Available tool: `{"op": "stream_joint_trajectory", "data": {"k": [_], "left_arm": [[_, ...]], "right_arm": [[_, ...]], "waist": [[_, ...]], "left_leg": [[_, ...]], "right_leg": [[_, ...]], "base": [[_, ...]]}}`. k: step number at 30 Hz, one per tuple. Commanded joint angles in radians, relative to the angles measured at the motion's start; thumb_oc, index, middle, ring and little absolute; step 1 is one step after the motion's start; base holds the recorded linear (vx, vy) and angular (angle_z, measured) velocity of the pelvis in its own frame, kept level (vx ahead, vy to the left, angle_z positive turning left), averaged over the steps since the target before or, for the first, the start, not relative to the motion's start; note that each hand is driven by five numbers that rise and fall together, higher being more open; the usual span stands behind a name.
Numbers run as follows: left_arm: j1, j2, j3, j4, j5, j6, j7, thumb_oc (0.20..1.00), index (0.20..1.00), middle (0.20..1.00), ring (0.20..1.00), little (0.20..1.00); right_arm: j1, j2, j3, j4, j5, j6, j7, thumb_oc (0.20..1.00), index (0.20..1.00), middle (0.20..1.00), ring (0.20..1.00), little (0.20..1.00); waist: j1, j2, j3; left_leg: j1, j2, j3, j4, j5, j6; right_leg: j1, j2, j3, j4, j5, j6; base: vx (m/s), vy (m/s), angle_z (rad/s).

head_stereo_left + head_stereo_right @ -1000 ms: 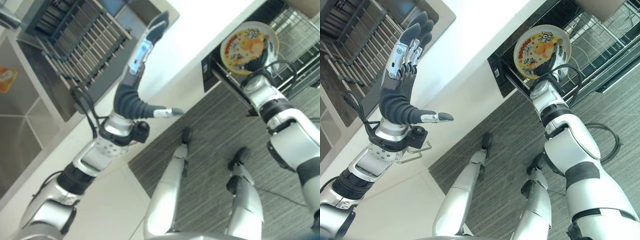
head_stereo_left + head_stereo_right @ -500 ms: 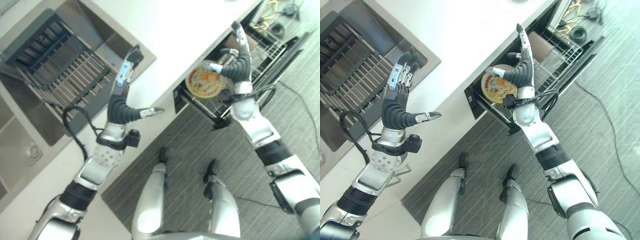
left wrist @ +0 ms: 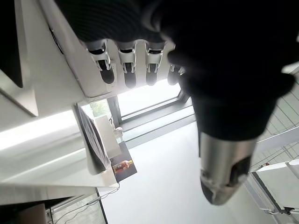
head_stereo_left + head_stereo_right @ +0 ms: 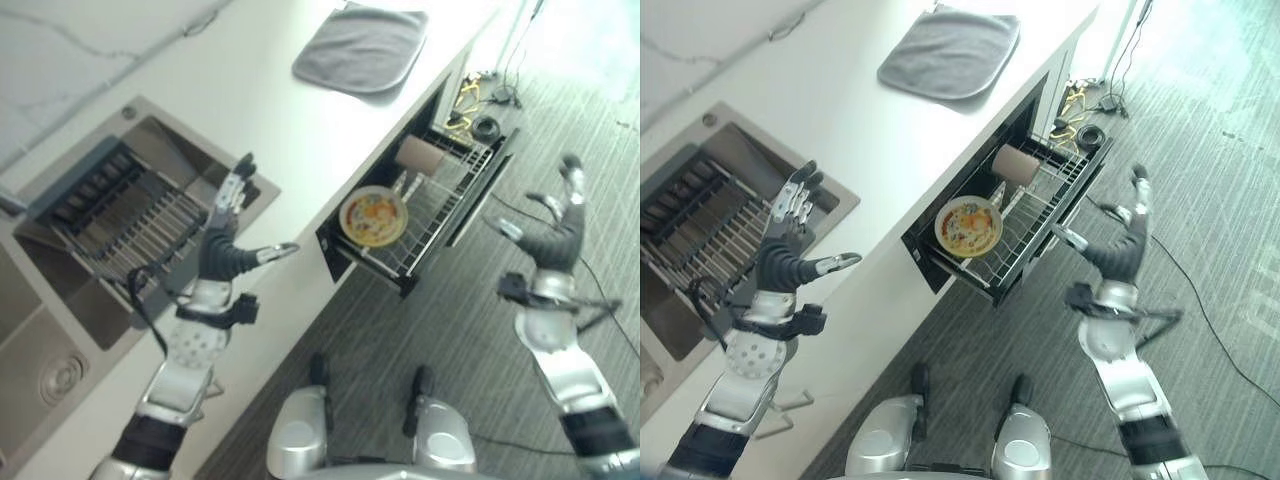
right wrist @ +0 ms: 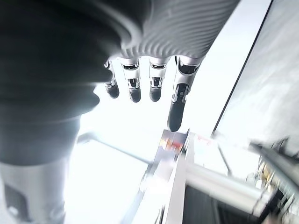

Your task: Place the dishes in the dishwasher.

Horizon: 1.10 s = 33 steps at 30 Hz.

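A round plate [image 4: 373, 217] with a yellow and orange picture lies face up in the wire rack [image 4: 440, 215] of the pulled-out dishwasher drawer under the counter. My right hand [image 4: 553, 235] is raised over the floor to the right of the drawer, apart from the plate, fingers straight and holding nothing. My left hand [image 4: 225, 245] is held up over the white counter beside the sink, fingers spread and empty. A beige cup or jar [image 4: 419, 155] lies further back in the same rack.
A sink [image 4: 60, 300] with a dark drying rack [image 4: 125, 215] is set in the counter at the left. A grey folded cloth [image 4: 362, 47] lies on the counter at the top. Cables [image 4: 488, 110] trail on the grey floor by the drawer's far end.
My right hand has let go of the plate and drawn back to the right, away from the drawer. The plate now lies in the rack. The camera has pulled back and shows more of the counter.
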Motion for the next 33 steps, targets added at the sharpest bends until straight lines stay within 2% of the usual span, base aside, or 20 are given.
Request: {"op": "stream_joint_trajectory", "data": {"k": [1, 2, 3, 5, 7, 11, 13, 14, 19, 20, 22, 23, 25, 26, 33], "left_arm": [[-0.017, 0.008, 0.024, -0.046, -0.052, -0.071, -0.041, 1.0, 1.0, 1.0, 1.0, 1.0], [0.004, 0.007, 0.043, -0.047, -0.066, -0.071, -0.06, 1.0, 1.0, 1.0, 1.0, 1.0], [0.012, 0.008, 0.056, -0.047, -0.077, -0.069, -0.073, 1.0, 1.0, 1.0, 1.0, 1.0], [0.023, 0.004, 0.072, -0.03, -0.088, -0.074, -0.102, 1.0, 1.0, 1.0, 1.0, 1.0], [0.033, 0.003, 0.076, -0.016, -0.097, -0.086, -0.12, 1.0, 1.0, 1.0, 1.0, 1.0], [0.036, 0.006, 0.066, 0.009, -0.1, -0.082, -0.132, 1.0, 1.0, 1.0, 1.0, 1.0], [0.027, 0.0, 0.048, 0.019, -0.101, -0.07, -0.136, 1.0, 1.0, 1.0, 1.0, 1.0], [0.014, -0.008, 0.015, 0.018, -0.101, -0.048, -0.137, 1.0, 1.0, 1.0, 1.0, 1.0], [-0.053, -0.017, -0.062, 0.025, -0.072, -0.042, -0.082, 1.0, 1.0, 1.0, 1.0, 1.0], [-0.091, -0.013, -0.093, 0.038, -0.069, -0.038, -0.058, 1.0, 1.0, 1.0, 1.0, 1.0], [-0.134, -0.006, -0.113, 0.05, -0.071, -0.043, -0.036, 1.0, 1.0, 1.0, 1.0, 1.0], [-0.178, 0.002, -0.135, 0.063, -0.073, -0.051, -0.015, 1.0, 1.0, 1.0, 1.0, 1.0], [-0.215, 0.013, -0.15, 0.069, -0.078, -0.068, 0.008, 1.0, 1.0, 1.0, 1.0, 1.0], [-0.237, 0.012, -0.159, 0.077, -0.092, -0.077, 0.027, 1.0, 1.0, 1.0, 1.0, 1.0], [-0.281, 0.012, -0.177, 0.075, -0.089, -0.071, 0.059, 1.0, 1.0, 1.0, 1.0, 1.0]], "right_arm": [[-0.096, -0.013, -0.02, 0.02, 0.031, -0.104, -0.014, 1.0, 1.0, 1.0, 1.0, 1.0], [-0.07, -0.004, -0.044, 0.031, 0.066, -0.121, -0.008, 1.0, 1.0, 1.0, 1.0, 1.0], [-0.054, 0.003, -0.061, 0.047, 0.074, -0.116, -0.014, 1.0, 1.0, 1.0, 1.0, 1.0], [-0.041, 0.049, -0.079, 0.137, 0.183, -0.112, -0.012, 1.0, 1.0, 1.0, 1.0, 1.0], [-0.037, 0.096, -0.079, 0.22, 0.238, -0.149, 0.007, 1.0, 1.0, 1.0, 1.0, 1.0], [-0.052, 0.142, -0.07, 0.345, 0.39, -0.158, 0.108, 1.0, 1.0, 1.0, 1.0, 1.0], [-0.082, 0.151, -0.057, 0.423, 0.448, -0.145, 0.162, 1.0, 1.0, 1.0, 1.0, 1.0], [-0.135, 0.137, -0.042, 0.522, 0.548, -0.12, 0.213, 1.0, 1.0, 1.0, 1.0, 1.0], [-0.252, 0.091, -0.052, 0.666, 0.614, -0.125, 0.272, 1.0, 1.0, 1.0, 1.0, 1.0], [-0.321, 0.072, -0.047, 0.711, 0.636, -0.108, 0.299, 1.0, 1.0, 1.0, 1.0, 1.0], [-0.392, 0.055, -0.042, 0.75, 0.654, -0.09, 0.316, 1.0, 1.0, 1.0, 1.0, 1.0], [-0.471, 0.042, -0.033, 0.795, 0.68, -0.058, 0.344, 1.0, 1.0, 1.0, 1.0, 1.0], [-0.561, 0.018, -0.031, 0.874, 0.714, -0.023, 0.415, 1.0, 1.0, 1.0, 1.0, 1.0], [-0.658, -0.001, -0.014, 0.967, 0.797, 0.04, 0.5, 1.0, 1.0, 1.0, 1.0, 1.0], [-0.807, -0.018, 0.02, 1.079, 0.941, 0.172, 0.692, 1.0, 1.0, 1.0, 1.0, 1.0]], "waist": [[0.006, -0.004, -0.077], [0.002, 0.002, -0.092], [-0.001, 0.006, -0.098], [-0.007, 0.025, -0.108], [-0.007, 0.038, -0.117], [0.006, 0.056, -0.136], [0.019, 0.069, -0.141], [0.039, 0.089, -0.137], [0.066, 0.126, -0.102], [0.069, 0.144, -0.079], [0.07, 0.158, -0.053], [0.072, 0.176, -0.028], [0.08, 0.193, 0.002], [0.089, 0.211, 0.033], [0.104, 0.215, 0.084]], "left_leg": [[0.009, -0.001, 0.087, 0.054, -0.126, 0.042], [0.022, -0.006, 0.088, 0.058, -0.136, 0.045], [0.024, -0.01, 0.089, 0.069, -0.144, 0.047], [0.043, -0.023, 0.089, 0.086, -0.163, 0.056], [0.066, -0.032, 0.085, 0.077, -0.166, 0.062], [0.1, -0.044, 0.072, 0.053, -0.165, 0.069], [0.105, -0.051, 0.06, 0.055, -0.166, 0.071], [0.092, -0.063, 0.043, 0.086, -0.172, 0.074], [0.007, -0.091, 0.017, 0.187, -0.192, 0.08], [-0.027, -0.105, 0.009, 0.216, -0.197, 0.085], [-0.067, -0.115, 0.007, 0.247, -0.2, 0.088], [-0.108, -0.128, 0.005, 0.274, -0.203, 0.093], [-0.144, -0.145, -0.007, 0.312, -0.224, 0.092], [-0.179, -0.16, -0.015, 0.352, -0.229, 0.096], [-0.256, -0.169, -0.014, 0.39, -0.224, 0.105]], "right_leg": [[0.046, 0.004, -0.041, 0.108, -0.169, -0.022], [0.054, 0.001, -0.045, 0.111, -0.173, -0.023], [0.057, -0.003, -0.048, 0.116, -0.176, -0.023], [0.07, -0.012, -0.048, 0.132, -0.186, -0.026], [0.087, -0.017, -0.046, 0.123, -0.182, -0.022], [0.113, -0.024, -0.055, 0.111, -0.176, -0.018], [0.118, -0.031, -0.062, 0.124, -0.183, -0.021], [0.112, -0.042, -0.069, 0.166, -0.203, -0.033], [0.035, -0.072, -0.062, 0.289, -0.246, -0.052], [-0.002, -0.086, -0.052, 0.328, -0.254, -0.058], [-0.047, -0.102, -0.04, 0.369, -0.261, -0.062], [-0.093, -0.12, -0.029, 0.408, -0.268, -0.068], [-0.136, -0.133, -0.005, 0.451, -0.292, -0.068], [-0.182, -0.142, 0.015, 0.499, -0.299, -0.076], [-0.28, -0.127, 0.05, 0.559, -0.308, -0.087]], "base": [[0.12, -0.008, -0.11], [0.13, -0.014, -0.04], [0.09, -0.001, 0.04], [0.04, 0.009, 0.05], [0.06, 0.016, 0.01], [0.11, 0.017, 0.02], [0.19, 0.096, 0.06], [0.19, 0.124, 0.1], [0.06, 0.087, 0.22], [-0.06, 0.08, 0.18], [-0.16, 0.107, 0.09], [-0.3, 0.152, 0.01], [-0.14, 0.125, -0.09], [0.04, 0.105, -0.02], [-0.04, 0.058, -0.06]]}}
